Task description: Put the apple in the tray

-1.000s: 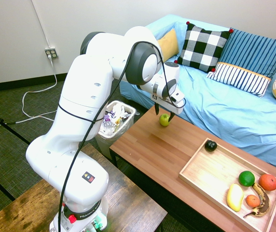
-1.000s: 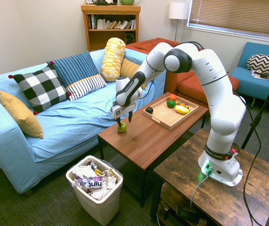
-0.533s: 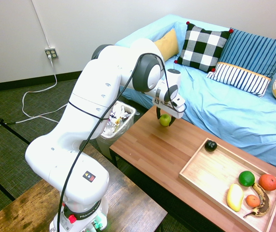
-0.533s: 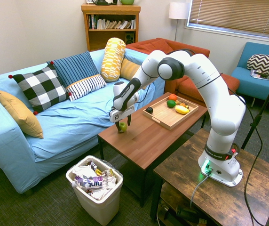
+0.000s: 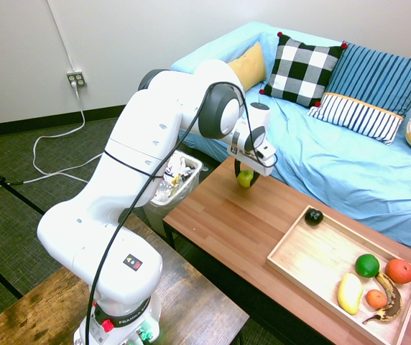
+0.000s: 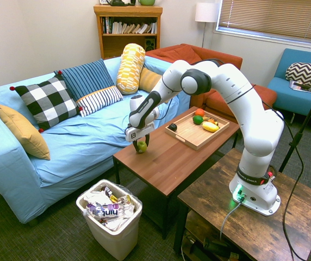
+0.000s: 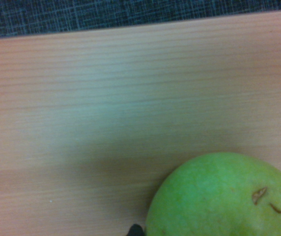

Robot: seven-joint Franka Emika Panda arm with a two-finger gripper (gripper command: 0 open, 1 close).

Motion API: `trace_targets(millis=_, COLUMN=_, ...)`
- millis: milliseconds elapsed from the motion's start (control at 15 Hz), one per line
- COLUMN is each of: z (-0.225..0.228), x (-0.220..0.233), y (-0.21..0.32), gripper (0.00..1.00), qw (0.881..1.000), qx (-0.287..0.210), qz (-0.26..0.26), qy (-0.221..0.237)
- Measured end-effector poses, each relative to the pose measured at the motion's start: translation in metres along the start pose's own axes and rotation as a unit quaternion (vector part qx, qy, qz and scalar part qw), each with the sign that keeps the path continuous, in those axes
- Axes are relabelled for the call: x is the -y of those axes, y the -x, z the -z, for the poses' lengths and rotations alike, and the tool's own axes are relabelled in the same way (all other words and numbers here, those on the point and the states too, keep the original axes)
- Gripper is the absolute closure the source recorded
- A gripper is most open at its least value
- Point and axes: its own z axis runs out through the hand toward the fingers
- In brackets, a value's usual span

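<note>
Now the pincer (image 5: 246,177) has come down around the apple (image 5: 244,178), where a second ago it hung above the fruit with its fingers clear of it. Half a second ago it was already low, and since then it has sunk only a little further. The fingers straddle the fruit on both sides in each exterior view, but whether they are pressing on it or stand a little off cannot be told from here; the grip looks unfinished, with the apple resting on the surface (image 5: 234,223) as before, near the end closest to the waste bin (image 5: 174,177). The wrist view shows the apple (image 7: 224,196) filling the lower part of the frame, sitting on the wood grain.

For the task, this reads as the end of the approach: closing and lifting come next, by my judgement. The tray (image 5: 313,260) lies at the opposite end of the surface from the apple, well apart from it, with open table top on the side nearest the apple. A small black fruit (image 5: 313,215) sits at the tray's near corner, and the other fruit crowds the far end.
</note>
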Motion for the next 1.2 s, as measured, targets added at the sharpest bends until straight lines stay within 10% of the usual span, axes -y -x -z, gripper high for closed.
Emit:
trace_targets(millis=333, z=0.052, x=-0.008, y=-0.016, gripper=1.00, qw=1.000, qx=-0.019, qz=-0.013, qy=-0.017)
trace_targets(millis=667, z=0.126, x=-0.117, y=-0.099, gripper=1.00, qw=0.993, qx=-0.041, qz=-0.106, qy=-0.029)
trace_targets(millis=1200, z=0.086, x=-0.284, y=-0.198, gripper=1.00, qw=0.974, qx=-0.016, qz=-0.225, qy=-0.009)
